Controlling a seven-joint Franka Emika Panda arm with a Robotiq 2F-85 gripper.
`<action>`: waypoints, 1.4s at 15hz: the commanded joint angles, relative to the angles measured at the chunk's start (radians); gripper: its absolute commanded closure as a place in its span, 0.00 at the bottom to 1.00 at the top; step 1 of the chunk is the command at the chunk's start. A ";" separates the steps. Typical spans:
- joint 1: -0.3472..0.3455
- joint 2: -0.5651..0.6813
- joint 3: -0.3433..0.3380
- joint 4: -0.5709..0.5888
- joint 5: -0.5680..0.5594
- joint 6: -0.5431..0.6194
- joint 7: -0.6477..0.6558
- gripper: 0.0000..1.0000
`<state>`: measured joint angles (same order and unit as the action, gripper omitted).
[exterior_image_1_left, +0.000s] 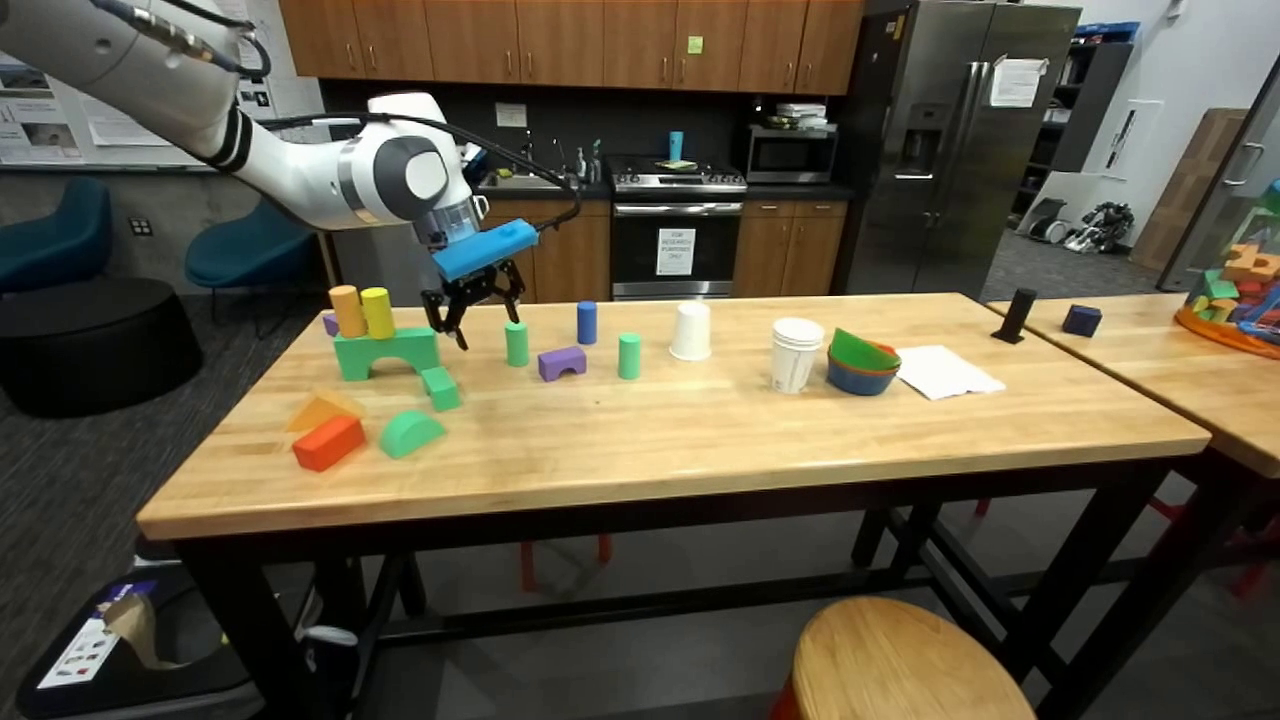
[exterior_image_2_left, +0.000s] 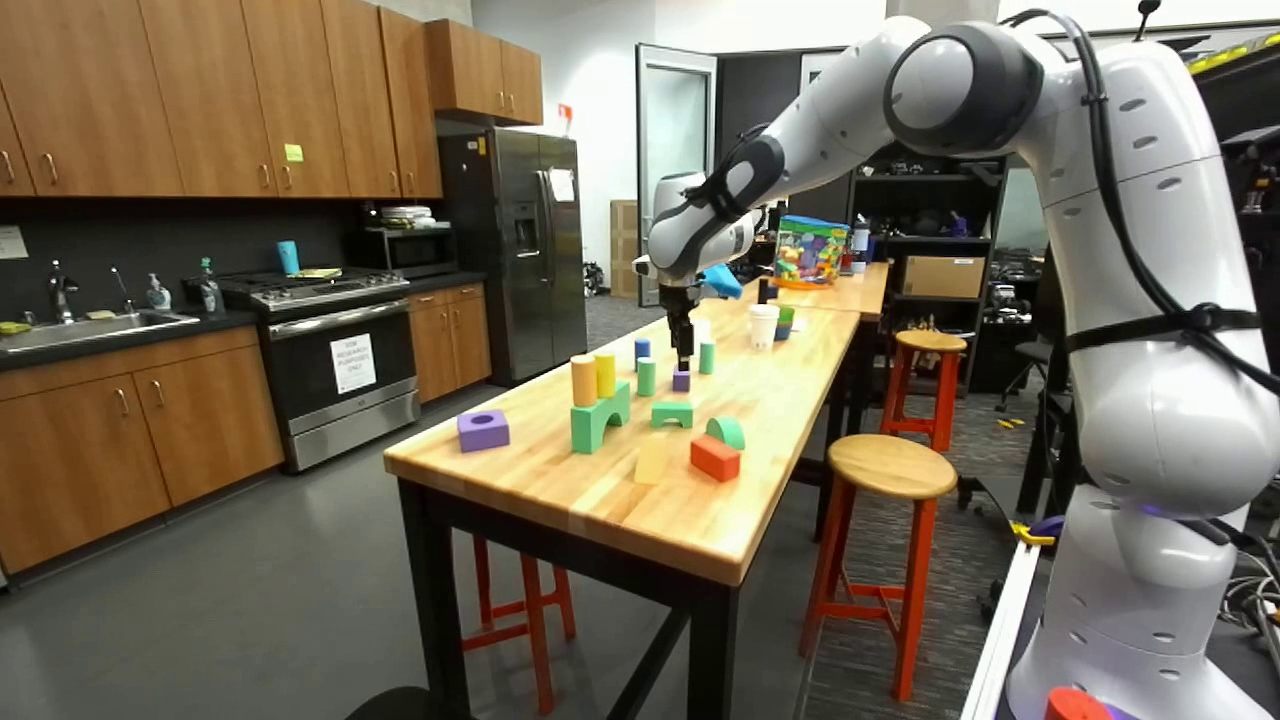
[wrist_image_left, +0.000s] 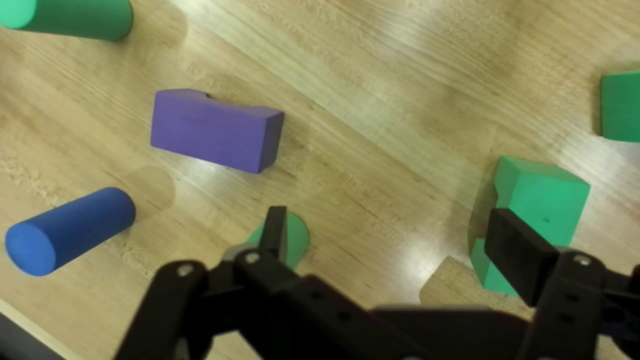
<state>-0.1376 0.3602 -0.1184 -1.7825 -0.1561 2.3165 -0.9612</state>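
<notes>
Reading outward from the fingers (wrist_image_left: 522, 250), you find them spread wide and pinching nothing; in the wrist view the table (wrist_image_left: 380, 210) shows between them. Your gripper (wrist_image_left: 392, 227) hangs above the wood. Sides as in an exterior view: the opening runs from left-near to right-far.

Key relation: the green cylinder (exterior_image_1_left: 517, 345) stands right and slightly far of the gripper's middle, long axis vertical, near one fingertip but apart from it. Opposite, the small green arch (exterior_image_1_left: 440, 389) lies left and near, long axis running near to far.

Further right you have the purple arch (exterior_image_1_left: 562, 363), the blue cylinder (exterior_image_1_left: 587, 323) on its far side, then a second green cylinder (exterior_image_1_left: 629, 356).

Left: the large green arch (exterior_image_1_left: 385, 352) carries an orange cylinder (exterior_image_1_left: 347, 311) and a yellow cylinder (exterior_image_1_left: 378, 313), both upright. Near left: red block (exterior_image_1_left: 329, 443), green half-round (exterior_image_1_left: 411, 434).
</notes>
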 joint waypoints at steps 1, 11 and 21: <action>-0.020 0.051 0.027 0.049 -0.003 0.002 0.008 0.00; -0.027 0.097 0.058 0.158 0.015 0.000 0.017 0.00; -0.034 0.143 0.065 0.365 0.058 -0.317 0.075 0.00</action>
<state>-0.1544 0.4718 -0.0752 -1.4980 -0.1169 2.0672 -0.8972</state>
